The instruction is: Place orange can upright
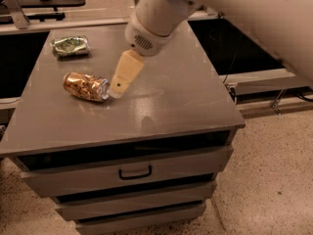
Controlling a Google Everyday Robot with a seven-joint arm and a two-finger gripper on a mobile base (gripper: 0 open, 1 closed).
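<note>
The orange can (86, 86) lies on its side on the left part of the grey cabinet top (161, 106), its silver top rim facing right. My gripper (117, 89) reaches down from the upper right on a white arm, its cream-coloured finger tip well above the cabinet top, not touching the can. The gripper is not around the can.
A green-and-white dented can (71, 45) lies on its side at the back left of the cabinet top. The cabinet has drawers below with a handle (135, 172). A dark table stands behind at upper left. Speckled floor lies to the right.
</note>
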